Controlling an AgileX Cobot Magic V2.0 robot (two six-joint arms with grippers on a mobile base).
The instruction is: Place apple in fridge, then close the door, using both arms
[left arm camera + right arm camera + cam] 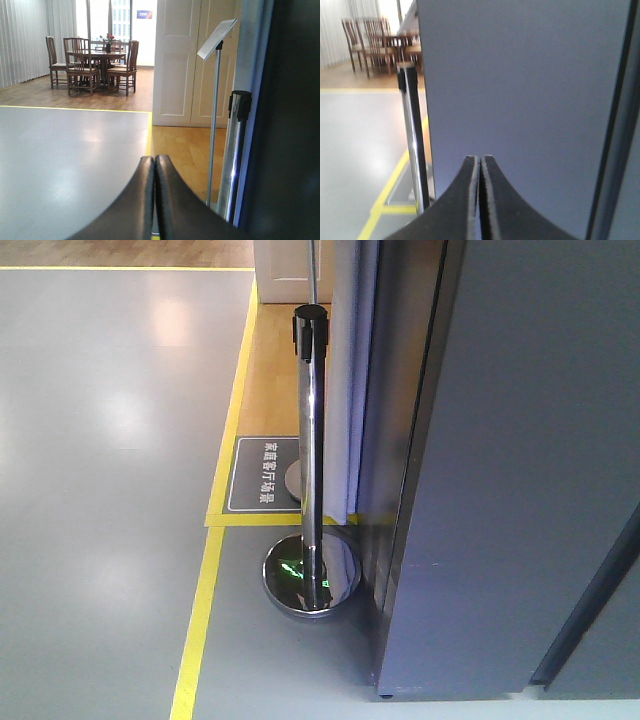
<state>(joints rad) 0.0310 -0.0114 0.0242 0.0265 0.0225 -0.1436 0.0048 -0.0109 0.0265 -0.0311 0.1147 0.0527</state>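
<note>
My left gripper (154,162) has its two black fingers pressed together, nothing between them; my right gripper (480,161) is likewise closed and empty, fingers meeting along a thin seam.

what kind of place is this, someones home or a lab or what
Probably a staged home mock-up in a showroom or test hall, not a real home: a queue stanchion, yellow floor tape around grey flooring, a sign stand, and a dining table with chairs beyond.
</note>
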